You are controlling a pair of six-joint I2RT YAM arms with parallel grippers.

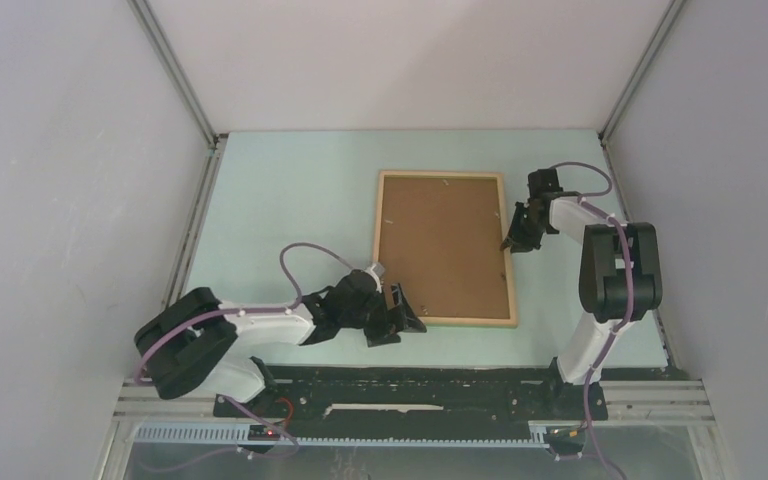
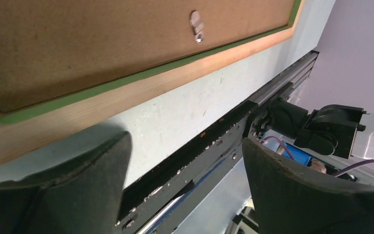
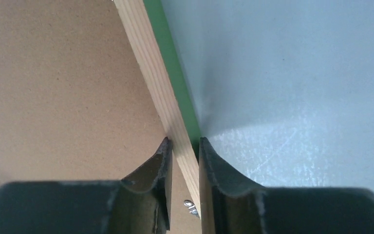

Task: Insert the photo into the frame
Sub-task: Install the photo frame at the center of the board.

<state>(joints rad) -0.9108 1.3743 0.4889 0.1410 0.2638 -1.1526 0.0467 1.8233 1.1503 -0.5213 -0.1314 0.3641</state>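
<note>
While the frame [image 1: 460, 321] lies flat near the middle of the table [image 1: 280, 200], back side up, we see its pale wooden rim around a brown backing board [image 1: 443, 245] seated inside it. Our right gripper [image 1: 511, 243] sits at the frame's right rail, about halfway along it. In the right wrist view the right gripper [image 3: 184, 146] straddles that rail of the frame [image 3: 151, 73]: one finger rests over the backing board [image 3: 53, 87] inside the rim and the other is on the green outer edge, the two clenched on the wood between them. A small metal tab [image 3: 191, 207] shows just below the fingertips. Our left gripper [image 1: 400, 318] is by the near left corner of the frame, just beside it. In the left wrist view the left gripper [image 2: 185, 141] is spread wide with nothing between its fingers. It hangs over bare table [image 2: 175, 112], and the frame's near rail [image 2: 126, 100] and a second tab [image 2: 197, 27] on the board [image 2: 102, 39] lie beyond.
</note>
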